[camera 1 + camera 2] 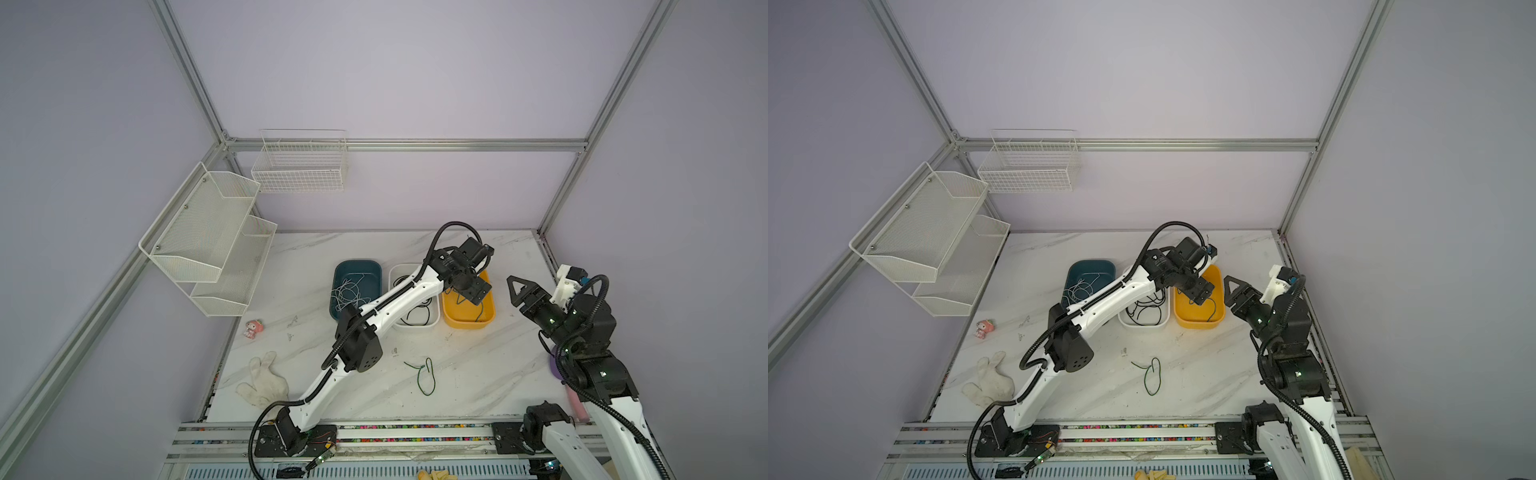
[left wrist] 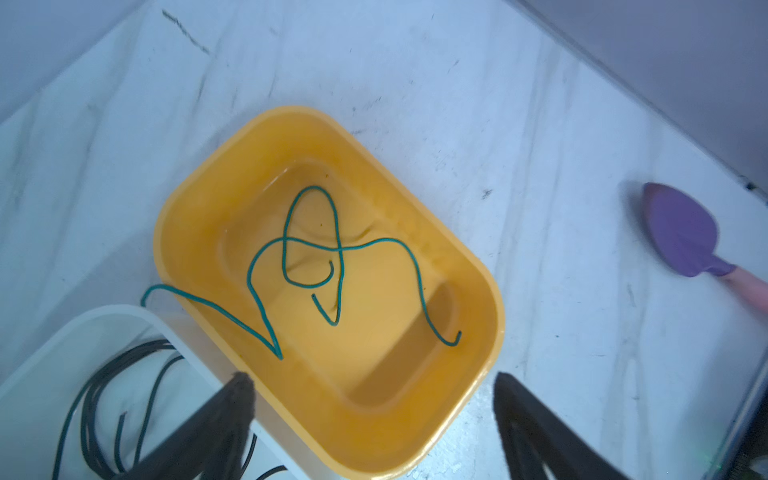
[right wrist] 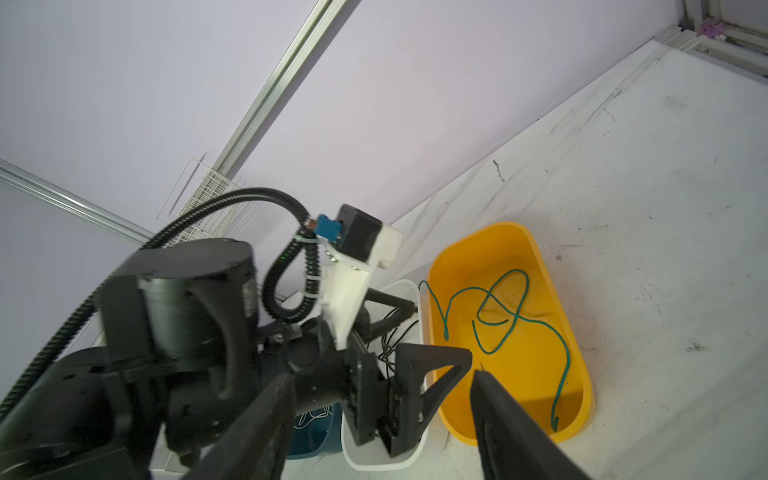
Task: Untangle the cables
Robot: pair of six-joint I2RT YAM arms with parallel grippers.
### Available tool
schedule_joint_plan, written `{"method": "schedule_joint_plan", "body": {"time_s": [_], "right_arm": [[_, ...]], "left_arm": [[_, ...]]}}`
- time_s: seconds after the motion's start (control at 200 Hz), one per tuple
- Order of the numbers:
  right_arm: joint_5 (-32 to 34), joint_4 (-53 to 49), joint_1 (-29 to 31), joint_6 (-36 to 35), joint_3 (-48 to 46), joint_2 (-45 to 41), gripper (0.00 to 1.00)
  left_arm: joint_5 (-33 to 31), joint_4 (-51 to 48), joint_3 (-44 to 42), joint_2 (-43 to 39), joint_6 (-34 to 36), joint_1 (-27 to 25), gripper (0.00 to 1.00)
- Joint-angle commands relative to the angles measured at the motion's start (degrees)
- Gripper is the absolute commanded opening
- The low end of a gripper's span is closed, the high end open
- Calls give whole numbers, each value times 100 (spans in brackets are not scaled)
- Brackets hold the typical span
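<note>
A dark green cable (image 1: pixel 423 368) lies alone on the bench, 7 o'clock from the yellow bin (image 2: pixel 195 224). Farther, the left hand (image 2: pixel 372 378) hangs open and empty over two crossed green cables (image 2: pixel 340 248) inside; one overhanging end could snag and drag out. The right hand (image 3: pixel 382 376), at 3 o'clock, is open, empty.

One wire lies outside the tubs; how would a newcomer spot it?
On the white marble-patterned table, find the row of plastic tubs: teal tub, white tub, yellow tub. On bare tabletop nearer the camera than the white tub lies a thin dark green wire bent into one narrow loop with a short tail. It is the only wire outside a tub.
</note>
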Motion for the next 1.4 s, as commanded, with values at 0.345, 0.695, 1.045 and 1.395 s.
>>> {"method": "schedule_joint_plan", "body": {"time_s": [0.345,0.695,1.045,1.395], "right_arm": [[-1476,-382,1,-530,-536,491,69],[-1109,-83,1593,-403,-1337,455,69],[756,361,4240,469,-1618,1118,69],[1873,824,6059,1084,-1179,2642,69]], "left_arm": [[-111,1747,-3243,-3388,-774,798,100],[-520,1915,-5880,-5746,-786,1315,100],[-1337,1868,-7699,-7206,-740,1434,100],[-2076,2025,-8848,-8226,-600,1556,100]]}}
